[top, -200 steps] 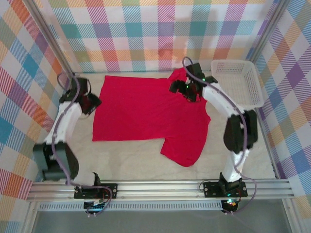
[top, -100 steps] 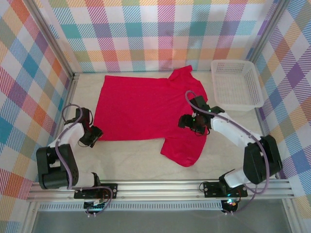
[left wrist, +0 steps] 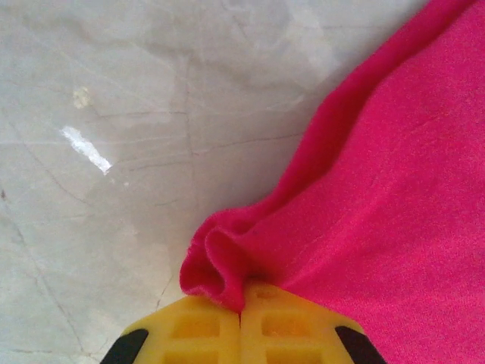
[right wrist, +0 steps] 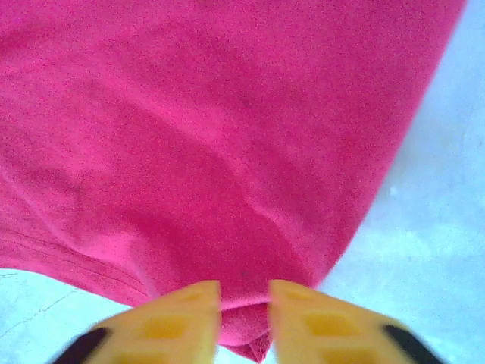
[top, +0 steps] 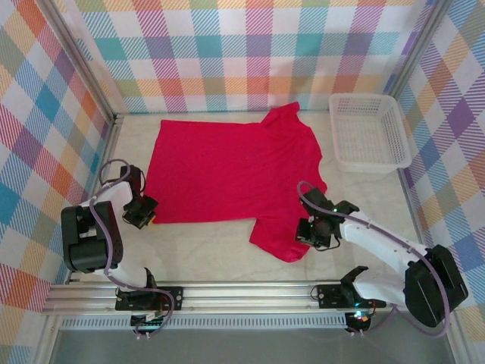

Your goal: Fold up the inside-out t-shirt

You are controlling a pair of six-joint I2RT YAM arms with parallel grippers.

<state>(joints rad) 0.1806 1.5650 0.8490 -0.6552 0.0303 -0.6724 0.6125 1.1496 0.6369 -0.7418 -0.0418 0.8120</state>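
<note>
The inside-out t-shirt [top: 227, 171] lies spread flat on the table, bright red, with one sleeve pointing toward the near edge. My left gripper [top: 144, 218] sits at its near-left hem corner. In the left wrist view the yellow fingers [left wrist: 197, 330] meet, and my left gripper [left wrist: 241, 302] pinches a small fold of red cloth [left wrist: 216, 262]. My right gripper [top: 309, 233] is at the near sleeve's right edge. In the right wrist view my right gripper [right wrist: 244, 297] has closed to a narrow gap, and an edge of the t-shirt [right wrist: 212, 136] lies below that still empty gap.
A white mesh basket [top: 370, 95] stands at the far right, beside the shirt's collar end. Bare pale tabletop [top: 204, 246] runs between the shirt and the near rail. Checked walls close in the left, back and right sides.
The right arm swept from the collar down to the near sleeve and its jaws began closing above the cloth. The left arm pulled back to the near-left corner and shut on it.
</note>
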